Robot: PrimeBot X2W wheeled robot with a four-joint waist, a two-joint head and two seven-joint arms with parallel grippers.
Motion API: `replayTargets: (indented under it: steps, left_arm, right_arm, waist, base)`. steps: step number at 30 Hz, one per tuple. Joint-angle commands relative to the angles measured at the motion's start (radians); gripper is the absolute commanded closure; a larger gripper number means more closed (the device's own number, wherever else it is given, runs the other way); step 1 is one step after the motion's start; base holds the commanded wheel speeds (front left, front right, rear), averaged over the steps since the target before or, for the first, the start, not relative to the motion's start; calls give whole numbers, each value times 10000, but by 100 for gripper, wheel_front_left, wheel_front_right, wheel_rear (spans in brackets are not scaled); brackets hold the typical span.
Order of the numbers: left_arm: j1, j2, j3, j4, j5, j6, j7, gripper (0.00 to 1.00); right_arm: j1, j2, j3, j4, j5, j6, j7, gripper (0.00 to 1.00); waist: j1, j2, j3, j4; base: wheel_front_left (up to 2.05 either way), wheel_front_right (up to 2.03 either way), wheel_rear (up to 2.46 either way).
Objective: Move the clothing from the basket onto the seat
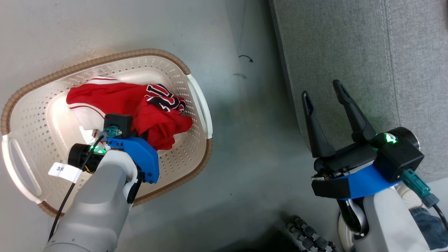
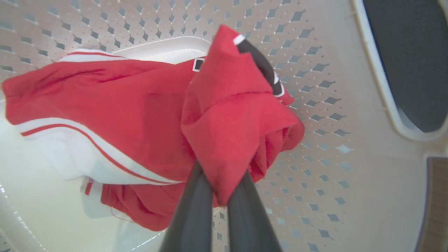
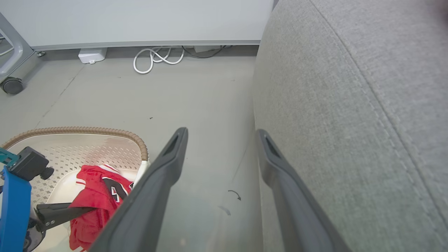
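Note:
The cream perforated basket (image 1: 105, 61) stands on the floor at my left, with the red clothing inside. One garment with white trim (image 1: 101, 98) lies flat; the other, with black-and-white lettering (image 1: 164, 99), is bunched up. My left gripper (image 2: 220, 175) reaches down into the basket and is shut on a fold of the lettered garment (image 2: 231, 115), which rises slightly in the pinch. The grey sofa (image 1: 350, 45) fills the right side. My right gripper (image 1: 321, 88) hangs open and holds nothing at the sofa's front edge (image 3: 350, 105), above the floor.
Bare grey floor separates the basket (image 3: 87, 130) and the sofa, with a small black curl (image 1: 246, 57) on it. Along the far wall lie a white cable (image 3: 157, 57), a white box (image 3: 91, 55) and a caster wheel (image 3: 12, 85). A black ribbed hose (image 1: 308, 234) sits near my base.

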Motion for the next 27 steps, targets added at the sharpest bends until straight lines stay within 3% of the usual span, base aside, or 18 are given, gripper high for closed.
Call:
replayTargets:
  steps: [1, 8, 18, 27]
  left_arm:
    - [-135, 54, -77, -43, -80, -3, -72, 100]
    - [158, -56, -500, -617, -478, -3, -268, 100]
    - [1069, -16, -1560, -1895, -1226, -3, -560, 100]
    - [2121, 182, -785, -3839, -1028, -3, -603, 100]
  right_arm:
    - [-134, 9, 23, 40, -33, 3, -38, 0]
    - [-252, 9, 58, 282, -101, 3, -92, 0]
    - [-297, 3, 159, 802, -397, 3, -28, 0]
    - [254, 0, -35, 1012, -586, 3, 333, 0]
  waist:
    - [-1, 0, -1, 7]
    - [-1, 0, -427, 339]
    - [-1, 0, -2336, 1259]
    - [-1, 0, -4404, 2064]
  base:
    - [0, 0, 0]
    - [0, 0, 0]
    - [0, 0, 0]
    - [0, 0, 0]
